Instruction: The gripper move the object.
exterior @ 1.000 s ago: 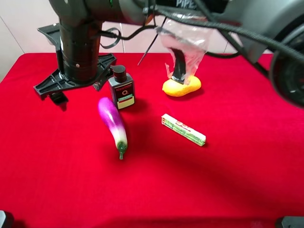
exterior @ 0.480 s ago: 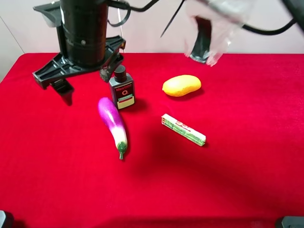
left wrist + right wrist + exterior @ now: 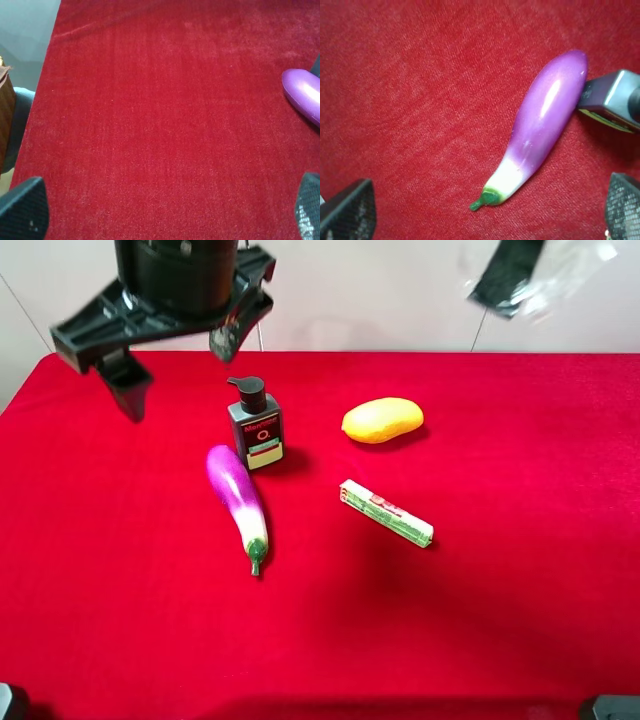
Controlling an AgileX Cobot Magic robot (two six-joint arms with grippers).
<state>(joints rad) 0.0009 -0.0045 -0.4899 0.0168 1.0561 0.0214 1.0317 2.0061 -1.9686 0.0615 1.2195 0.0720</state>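
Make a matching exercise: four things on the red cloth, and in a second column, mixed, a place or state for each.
1. long glossy purple eggplant
2. oval yellow mango
3. green-and-white rectangular packet
4. dark pump bottle

A. stands upright
B. at the back, right of the bottle
C. green stem points to the front
D. in front of the mango

Pairs: 1-C, 2-B, 3-D, 4-A

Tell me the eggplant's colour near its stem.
The eggplant fades from purple to white there, with a green stem; clearest in the right wrist view.
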